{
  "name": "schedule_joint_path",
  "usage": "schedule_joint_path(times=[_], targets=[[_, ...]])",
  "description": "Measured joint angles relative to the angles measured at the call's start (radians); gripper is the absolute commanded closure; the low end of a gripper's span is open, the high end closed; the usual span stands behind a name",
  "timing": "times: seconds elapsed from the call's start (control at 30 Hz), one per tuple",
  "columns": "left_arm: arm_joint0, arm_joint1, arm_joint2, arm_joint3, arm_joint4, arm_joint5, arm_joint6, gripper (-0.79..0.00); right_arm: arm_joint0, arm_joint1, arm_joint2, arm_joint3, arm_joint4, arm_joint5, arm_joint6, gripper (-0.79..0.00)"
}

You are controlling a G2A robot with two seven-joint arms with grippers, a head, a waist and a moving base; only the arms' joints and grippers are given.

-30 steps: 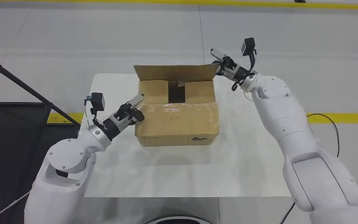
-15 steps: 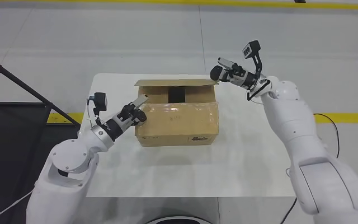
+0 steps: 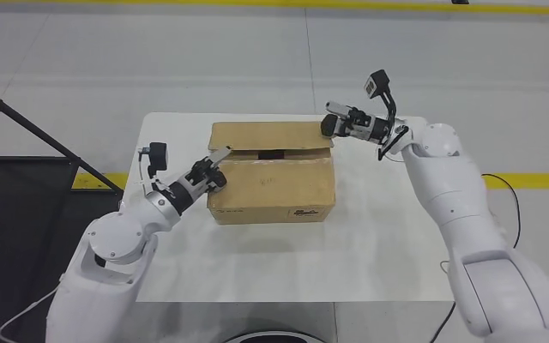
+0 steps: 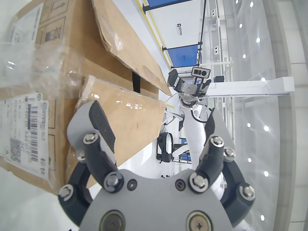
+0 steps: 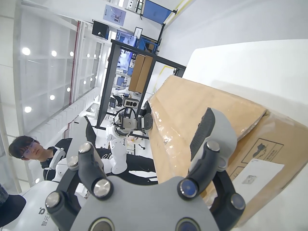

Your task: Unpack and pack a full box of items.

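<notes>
Cardboard box (image 3: 270, 184) at the middle of a white table (image 3: 377, 249), shown with both top flaps folded nearly shut. At the box's left end, the left gripper (image 3: 216, 163) sits level with the top edge, its jaws spread and gripping nothing, one dark pad close against the end of the near flap (image 3: 274, 176). The placement appears meant to steady or guide that flap. The near flap is brown corrugated board with a ragged, torn end, and glossy clear tape (image 4: 134, 97) covers part of it. Printed white labels (image 4: 26, 126) lie on the box's end wall. A narrow dark gap (image 3: 273, 154) separates the near flap from the far flap (image 3: 270, 135), so the contents are hidden and the box reads as almost closed. At the right far corner, the right gripper (image 3: 333, 125) rests its fingers apart, one ribbed pad lying over the far flap, probably to press it flat. The far flap is plain, matte and rectangular, with a crumpled corner.
</notes>
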Motion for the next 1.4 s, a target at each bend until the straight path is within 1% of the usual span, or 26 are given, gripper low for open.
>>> schedule_joint_path(times=[0.2,0.33,0.47,0.77,0.97,1.13,1.4], targets=[[-0.002,-0.001,0.008,0.004,0.003,0.002,0.018,-0.785,-0.042,0.013,0.011,-0.068,-0.006,0.081,0.029,-0.785],[-0.005,-0.001,0.012,0.009,0.006,0.009,0.027,-0.785,-0.072,0.022,0.028,-0.109,0.030,0.104,0.096,-0.785],[-0.010,-0.002,0.016,0.015,0.003,0.011,0.029,-0.785,-0.095,0.030,0.040,-0.145,0.035,0.127,0.117,-0.785],[-0.019,-0.002,0.023,0.020,0.012,0.011,0.030,-0.785,-0.135,0.041,0.043,-0.233,0.005,0.168,0.115,-0.785],[-0.021,-0.002,0.020,0.017,0.012,-0.001,0.043,-0.785,-0.144,0.043,0.032,-0.251,-0.026,0.206,0.094,-0.785],[-0.005,-0.003,-0.017,-0.008,-0.025,-0.020,0.083,-0.785,-0.147,0.042,0.024,-0.239,-0.040,0.218,0.083,-0.785],[0.060,-0.007,-0.129,-0.053,-0.120,-0.032,0.183,-0.785,-0.149,0.035,0.013,-0.199,-0.021,0.215,0.072,-0.785]])
